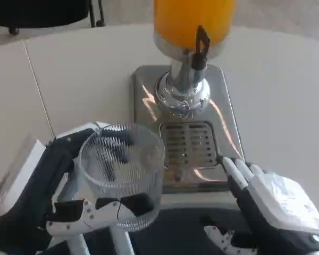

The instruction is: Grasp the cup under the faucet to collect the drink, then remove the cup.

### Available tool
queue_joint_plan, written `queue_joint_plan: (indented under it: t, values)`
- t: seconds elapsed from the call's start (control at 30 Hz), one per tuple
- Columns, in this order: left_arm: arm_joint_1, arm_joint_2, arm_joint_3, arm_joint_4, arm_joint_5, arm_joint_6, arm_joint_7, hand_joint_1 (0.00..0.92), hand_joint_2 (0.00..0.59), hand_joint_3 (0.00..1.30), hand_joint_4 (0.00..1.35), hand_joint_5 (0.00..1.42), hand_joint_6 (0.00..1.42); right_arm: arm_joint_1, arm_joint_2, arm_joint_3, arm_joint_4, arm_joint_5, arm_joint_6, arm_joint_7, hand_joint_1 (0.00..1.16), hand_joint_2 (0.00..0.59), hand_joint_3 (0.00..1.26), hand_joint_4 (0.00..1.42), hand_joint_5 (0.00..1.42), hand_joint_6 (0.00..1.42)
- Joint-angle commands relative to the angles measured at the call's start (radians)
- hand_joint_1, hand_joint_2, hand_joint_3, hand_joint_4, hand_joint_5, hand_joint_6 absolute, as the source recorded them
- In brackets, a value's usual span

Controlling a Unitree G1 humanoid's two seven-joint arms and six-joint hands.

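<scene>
White table (287,79) is carrying your steel-based dispenser with the orange tank (194,21); your left hand (69,210) is gripping the ribbed clear plastic cup (122,170) left of the drip grate (189,141), while your right hand (271,199) is resting empty, fingers loosely apart. Misaligning under the black-levered faucet (199,50) risks spilling.

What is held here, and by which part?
The left hand holds the clear ribbed cup around its side wall, near the middle. The right hand holds nothing.
</scene>
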Motion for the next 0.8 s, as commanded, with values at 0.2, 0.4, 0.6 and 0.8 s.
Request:
queue_joint_plan:
  t: [0.2,0.4,0.6,0.8]
  values:
    - [-0.010,0.000,0.003,0.011,0.005,-0.006,0.005,0.565,0.014,0.99,1.19,1.38,1.42,-0.001,-0.013,0.007,-0.001,-0.017,-0.006,-0.010,0.49,0.433,0.02,0.00,0.00,0.00]
    - [-0.021,0.010,0.007,0.030,0.000,-0.017,0.002,0.565,0.015,0.99,1.19,1.38,1.42,-0.019,-0.032,0.009,0.004,-0.020,-0.014,0.006,0.49,0.433,0.02,0.00,0.00,0.00]
    - [-0.029,0.016,-0.009,0.025,-0.005,-0.027,-0.009,0.565,0.016,0.99,1.19,1.38,1.42,-0.003,-0.039,0.018,-0.002,-0.012,-0.014,0.003,0.49,0.433,0.03,0.00,0.00,0.00]
    - [-0.029,0.017,-0.017,0.021,-0.003,-0.025,-0.011,0.565,0.016,0.99,1.19,1.38,1.42,0.016,-0.039,0.020,-0.011,-0.008,-0.011,0.000,0.49,0.433,0.03,0.00,0.00,0.00]
